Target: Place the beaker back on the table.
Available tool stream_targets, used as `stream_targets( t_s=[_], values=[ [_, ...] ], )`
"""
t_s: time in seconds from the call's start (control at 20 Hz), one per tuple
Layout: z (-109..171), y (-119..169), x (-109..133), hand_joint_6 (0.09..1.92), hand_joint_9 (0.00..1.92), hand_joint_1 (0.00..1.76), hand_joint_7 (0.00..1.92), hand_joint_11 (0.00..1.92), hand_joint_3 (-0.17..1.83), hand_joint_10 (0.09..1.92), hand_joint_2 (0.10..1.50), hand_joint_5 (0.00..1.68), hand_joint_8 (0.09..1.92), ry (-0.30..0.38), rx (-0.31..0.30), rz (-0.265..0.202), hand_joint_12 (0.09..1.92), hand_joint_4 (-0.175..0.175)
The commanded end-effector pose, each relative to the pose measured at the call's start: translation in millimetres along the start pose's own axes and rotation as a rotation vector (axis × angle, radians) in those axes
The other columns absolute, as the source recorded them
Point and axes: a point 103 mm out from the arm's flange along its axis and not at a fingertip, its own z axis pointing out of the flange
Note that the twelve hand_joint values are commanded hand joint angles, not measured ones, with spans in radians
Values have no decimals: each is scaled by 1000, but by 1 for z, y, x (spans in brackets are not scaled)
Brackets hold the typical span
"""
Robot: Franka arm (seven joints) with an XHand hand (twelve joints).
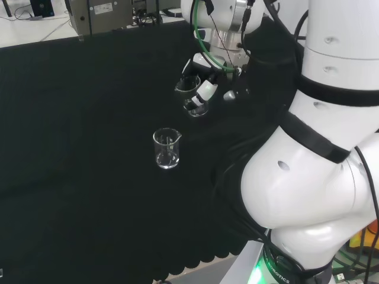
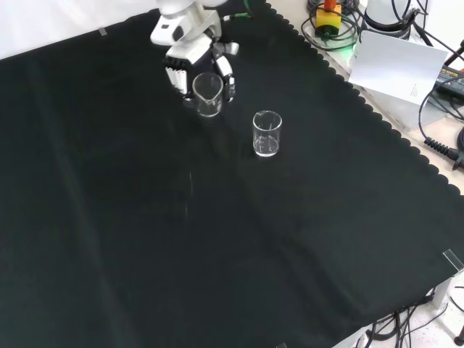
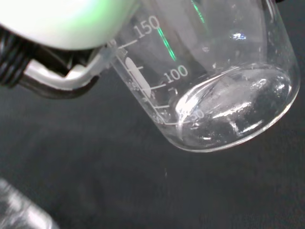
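While a second beaker [image 2: 267,133] stands on the table [image 2: 217,254], the robot hand [image 2: 190,54] grips a clear beaker [image 2: 207,94], fingers curled round it.

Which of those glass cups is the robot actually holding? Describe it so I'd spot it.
Find the white arm over the black cloth and follow it to its black and white hand. The held beaker is clear glass, between the fingers. The free beaker stands alone on the cloth, untouched.
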Motion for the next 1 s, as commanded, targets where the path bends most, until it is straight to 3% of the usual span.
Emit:
stream_targets(
  t_s=[0.05,1.0],
  values=[
    [10,36,-25,647,1724,1330,1519,1407,937,87,455,1310,474,85,-70,-53,618,-103],
    [43,67,-30,625,1703,1329,1533,1380,906,87,469,1316,418,132,-71,-55,598,-90]
  ],
)
